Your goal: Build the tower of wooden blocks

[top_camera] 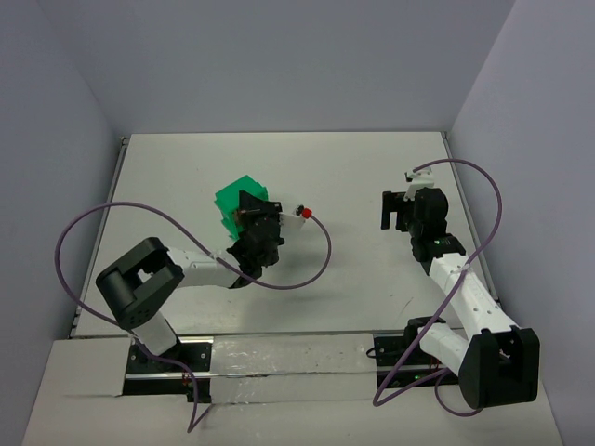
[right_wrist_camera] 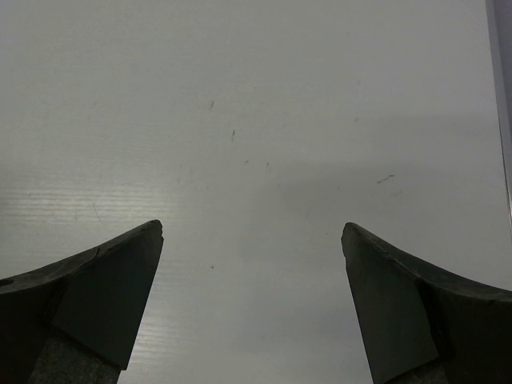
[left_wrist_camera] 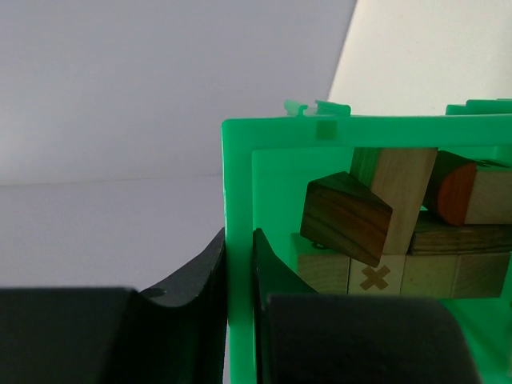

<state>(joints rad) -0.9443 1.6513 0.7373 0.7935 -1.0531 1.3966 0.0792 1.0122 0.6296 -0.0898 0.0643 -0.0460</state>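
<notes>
Wooden blocks (left_wrist_camera: 376,232), tan, reddish and dark brown, jumbled inside green bin (left_wrist_camera: 238,200), left of table centre. Tan X (left_wrist_camera: 374,278) marked on one pale cube. Left claw (left_wrist_camera: 240,248) clamped on bin's wall, one finger inside, one outside. Right claw (right_wrist_camera: 252,240) spread wide, holding nothing, over white table (right_wrist_camera: 256,120), well apart.

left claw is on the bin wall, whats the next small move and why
Probably tip the green bin so the wood blocks spill onto the table. The left claw is shut on its wall, the blocks lie piled inside, and the open right claw hangs over the table.
</notes>
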